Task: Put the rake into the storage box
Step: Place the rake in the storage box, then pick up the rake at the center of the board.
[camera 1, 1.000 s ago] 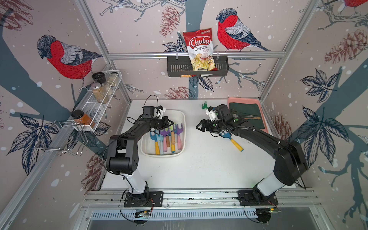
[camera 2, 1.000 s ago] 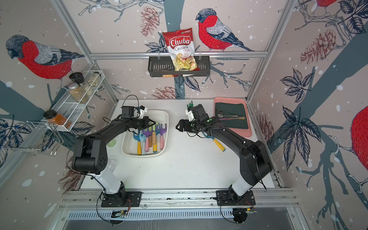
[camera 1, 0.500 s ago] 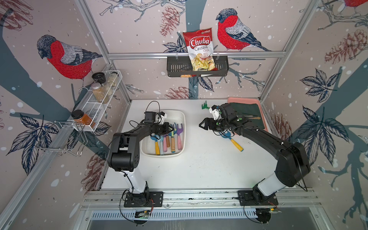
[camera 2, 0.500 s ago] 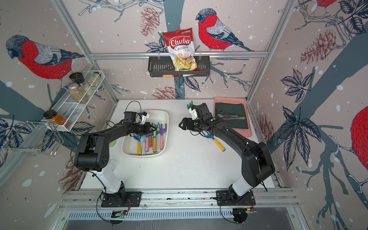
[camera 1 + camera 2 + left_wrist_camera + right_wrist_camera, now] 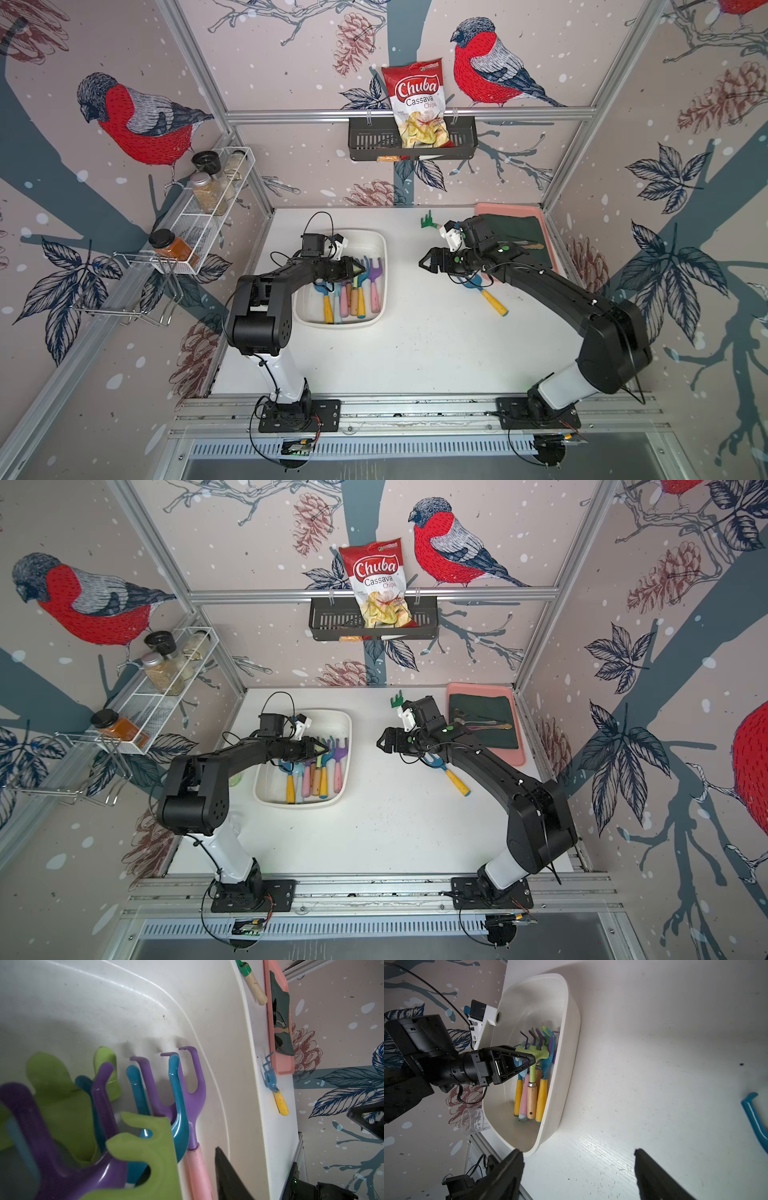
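We saw lime rake (image 5: 538, 1054) inside storage box (image 5: 374, 241), handle resting on other rakes (image 5: 542, 1093). Left end effector (image 5: 357, 268) hung over box, released: visible finger (image 5: 225, 1176) stood apart from rake head. Right end effector (image 5: 577, 1152) gaped wide, empty, above tabletop (image 5: 415, 353). 1 blue rake (image 5: 490, 301) lay on tabletop, well apart from box.
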Controlling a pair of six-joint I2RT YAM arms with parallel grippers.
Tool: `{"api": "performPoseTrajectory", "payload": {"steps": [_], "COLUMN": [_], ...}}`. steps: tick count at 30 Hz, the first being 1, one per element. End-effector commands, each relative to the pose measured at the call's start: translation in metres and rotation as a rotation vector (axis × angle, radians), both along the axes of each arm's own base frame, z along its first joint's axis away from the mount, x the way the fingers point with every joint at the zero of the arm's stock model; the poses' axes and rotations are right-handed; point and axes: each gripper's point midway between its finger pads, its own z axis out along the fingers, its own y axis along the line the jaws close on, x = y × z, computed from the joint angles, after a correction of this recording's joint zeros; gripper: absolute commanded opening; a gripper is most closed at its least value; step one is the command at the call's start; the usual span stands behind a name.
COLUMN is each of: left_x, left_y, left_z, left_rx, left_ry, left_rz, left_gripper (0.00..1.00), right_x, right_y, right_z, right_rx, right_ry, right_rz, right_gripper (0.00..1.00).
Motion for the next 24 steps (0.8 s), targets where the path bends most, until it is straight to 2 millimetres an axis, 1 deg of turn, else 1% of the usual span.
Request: {"api": "performPoseTrajectory", "payload": {"steps": [1,5,8,10,13,15,18,22,23,24], "left_x": [0.003,0.002,0.002,0.003,0.002,0.002,0.0,-0.003,-0.01,-0.013], "left_y": [0.006,0.009,0.01,0.012,0.012,0.013,0.016,0.019,0.021,0.022], "left_z": [0.005,0.004,0.008,0.013,0.014,0.021,0.026,0.03,0.022,0.019], "left_rx": [0.029,0.04,0.051,0.059,0.058,0.057,0.067,0.081,0.092,0.097], "left_ry": [-0.04,-0.032,-0.043,-0.06,-0.051,-0.065,-0.058,-0.047,-0.027,-0.02], "left_rz": [0.018,0.035,0.042,0.05,0.053,0.061,0.08,0.102,0.106,0.109], "left_gripper": [0.58,0.63,0.65,0.68,0.71,0.71,0.73,0.75,0.75,0.75], "right_x": [0.001,0.006,0.013,0.015,0.015,0.013,0.007,0.005,0.006,0.008], "right_y": [-0.016,-0.042,-0.072,-0.09,-0.118,-0.143,-0.171,-0.192,-0.197,-0.202], "right_z": [-0.006,-0.012,-0.017,-0.022,-0.037,-0.055,-0.078,-0.095,-0.097,-0.099], "right_rx": [-0.071,-0.123,-0.192,-0.252,-0.349,-0.448,-0.539,-0.583,-0.595,-0.608], "right_ry": [-0.018,-0.008,-0.005,0.001,0.036,0.071,0.137,0.178,0.182,0.185], "right_rz": [-0.018,-0.046,-0.108,-0.143,-0.2,-0.243,-0.28,-0.304,-0.31,-0.311], "right_gripper": [0.87,0.88,0.88,0.88,0.89,0.88,0.88,0.88,0.88,0.88]}}
